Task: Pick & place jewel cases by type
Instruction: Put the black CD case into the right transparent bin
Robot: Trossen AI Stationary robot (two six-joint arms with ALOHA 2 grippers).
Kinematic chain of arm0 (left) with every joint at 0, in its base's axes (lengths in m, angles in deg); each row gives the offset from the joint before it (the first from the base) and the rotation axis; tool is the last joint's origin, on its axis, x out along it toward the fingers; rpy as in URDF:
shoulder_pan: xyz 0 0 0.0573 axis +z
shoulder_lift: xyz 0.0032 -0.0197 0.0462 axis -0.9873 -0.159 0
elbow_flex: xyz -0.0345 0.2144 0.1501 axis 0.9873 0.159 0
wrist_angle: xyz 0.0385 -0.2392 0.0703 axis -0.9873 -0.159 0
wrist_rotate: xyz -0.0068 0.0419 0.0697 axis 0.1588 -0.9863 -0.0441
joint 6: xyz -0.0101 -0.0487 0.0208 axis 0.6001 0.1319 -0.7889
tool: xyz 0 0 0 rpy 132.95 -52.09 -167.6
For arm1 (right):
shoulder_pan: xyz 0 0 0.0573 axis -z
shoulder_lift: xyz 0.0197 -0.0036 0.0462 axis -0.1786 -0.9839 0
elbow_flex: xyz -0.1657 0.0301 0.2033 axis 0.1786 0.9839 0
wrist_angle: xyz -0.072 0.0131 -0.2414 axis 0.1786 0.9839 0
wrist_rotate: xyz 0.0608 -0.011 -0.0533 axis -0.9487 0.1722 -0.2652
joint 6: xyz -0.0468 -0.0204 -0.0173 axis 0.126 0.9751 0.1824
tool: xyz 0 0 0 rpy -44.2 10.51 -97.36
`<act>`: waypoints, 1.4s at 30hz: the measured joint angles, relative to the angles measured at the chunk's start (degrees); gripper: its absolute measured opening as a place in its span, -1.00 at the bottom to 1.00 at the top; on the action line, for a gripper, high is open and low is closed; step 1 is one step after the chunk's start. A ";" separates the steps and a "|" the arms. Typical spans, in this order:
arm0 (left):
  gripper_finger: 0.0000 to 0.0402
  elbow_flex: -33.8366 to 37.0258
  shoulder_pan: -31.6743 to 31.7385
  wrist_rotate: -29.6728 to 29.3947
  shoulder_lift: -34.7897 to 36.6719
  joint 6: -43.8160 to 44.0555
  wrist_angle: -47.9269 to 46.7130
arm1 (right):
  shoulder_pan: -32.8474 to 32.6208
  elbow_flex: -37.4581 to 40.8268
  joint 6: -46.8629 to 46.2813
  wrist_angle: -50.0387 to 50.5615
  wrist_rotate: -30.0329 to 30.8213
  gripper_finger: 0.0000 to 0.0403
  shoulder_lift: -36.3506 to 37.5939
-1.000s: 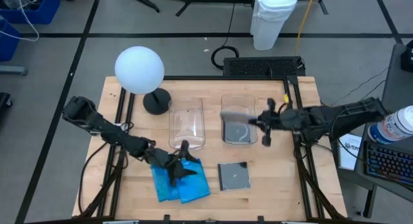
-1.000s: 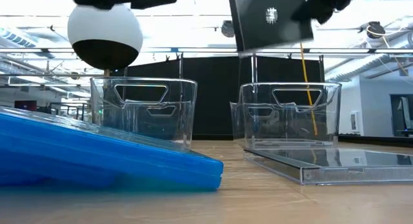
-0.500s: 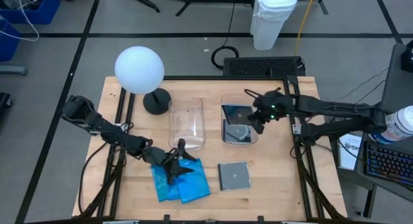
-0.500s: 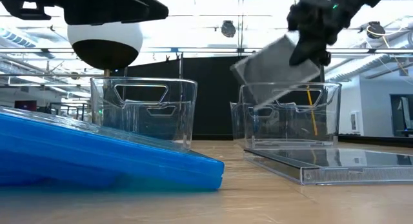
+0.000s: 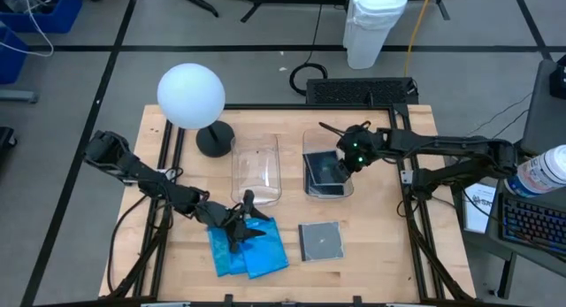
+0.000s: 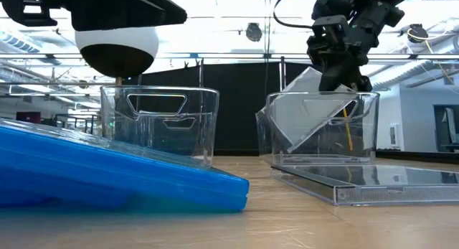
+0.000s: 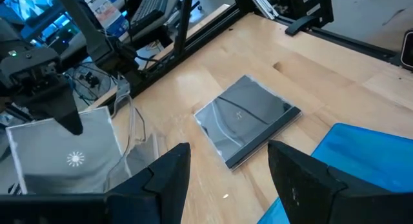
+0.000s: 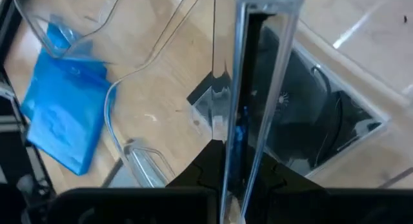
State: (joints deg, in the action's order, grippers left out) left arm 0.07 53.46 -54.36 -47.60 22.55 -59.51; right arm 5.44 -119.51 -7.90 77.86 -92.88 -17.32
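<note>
A stack of blue jewel cases (image 5: pixel 249 249) lies flat near the table's front edge, with my left gripper (image 5: pixel 240 223) hovering part open well above it, nothing between the fingers (image 7: pixel 169 179). A clear jewel case with a grey insert (image 5: pixel 320 241) lies flat to the right of the stack. My right gripper (image 5: pixel 343 164) is over the right bin (image 5: pixel 327 135), shut on another clear jewel case (image 6: pixel 310 109). A further clear case (image 8: pixel 322 121) lies on that bin's floor. The left bin (image 5: pixel 256 170) holds nothing. My right gripper pinches the clear jewel case's upper edge (image 6: pixel 331 85) between its two fingers, coming from above and slanting down. The case hangs tilted, its lower corner (image 6: pixel 290 145) inside the right bin. Whether that corner touches the case below cannot be told.
A white globe lamp (image 5: pixel 190 95) on a black base (image 5: pixel 215 139) stands at the far left of the table. The two clear bins stand side by side mid-table. Bare wood shows in front of the right bin, around the lying clear case.
My right gripper has come down over the right bin and rolled its wrist, staying shut. The clear jewel case, held high above the bin a second ago, has tipped to a slant, and its lower corner now reaches inside the bin.
</note>
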 joint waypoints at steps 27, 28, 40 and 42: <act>0.05 0.00 -0.15 0.04 -0.04 0.69 -0.15 | -2.00 8.09 -10.98 -11.93 -6.25 -0.85 -4.01; 0.05 -0.01 -0.15 0.04 -0.04 0.70 -0.16 | -2.03 8.24 -10.29 -11.75 -6.27 -0.83 -4.00; 0.05 -0.02 -0.15 0.04 -0.04 1.74 -0.28 | -2.01 8.50 -7.81 -11.07 -5.88 -0.22 -4.09; 0.05 -0.02 -0.15 0.04 -0.04 2.02 -0.31 | -2.01 8.50 -7.78 -10.92 -5.88 -0.15 -4.09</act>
State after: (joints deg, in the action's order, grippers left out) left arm 0.05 53.30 -54.31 -47.64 24.57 -59.81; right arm 3.43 -111.00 -15.68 66.94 -98.77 -21.41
